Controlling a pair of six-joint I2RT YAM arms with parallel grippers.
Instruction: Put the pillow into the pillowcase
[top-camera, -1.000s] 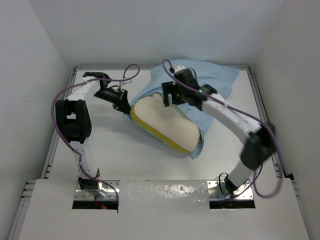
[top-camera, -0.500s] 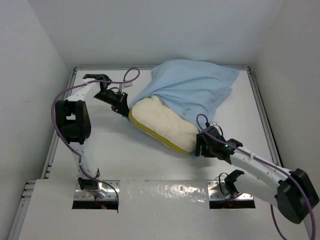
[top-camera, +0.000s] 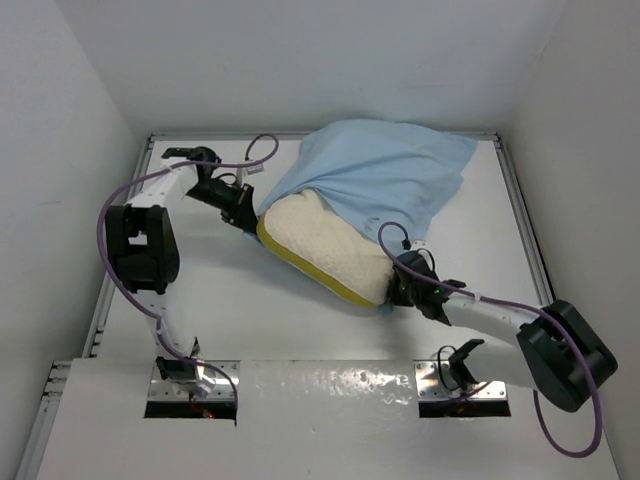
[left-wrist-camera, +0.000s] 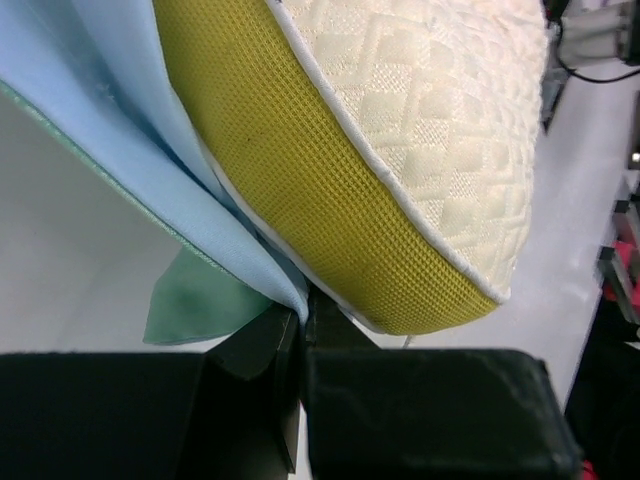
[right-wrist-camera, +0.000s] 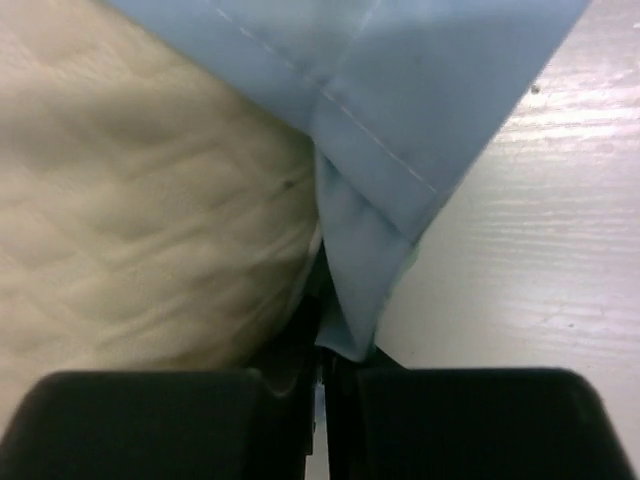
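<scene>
Swinging back from the far side, my right gripper (top-camera: 400, 285) has dropped to the near right corner of the opening and clamped its jaws on the hem of the thin light-blue satin pillowcase (top-camera: 385, 175). My left gripper (top-camera: 240, 210) pinches the opposite hem on the left, jaws pressed tight on cloth. Between them the cream quilted rectangular pillow (top-camera: 330, 250) with its yellow mesh edge lies on the white table (top-camera: 250, 320), far half inside the case, near half bare. My worry: satin is slippery, so a hard pull could slide a hem free, or drag the pillow along instead of sheathing it.
</scene>
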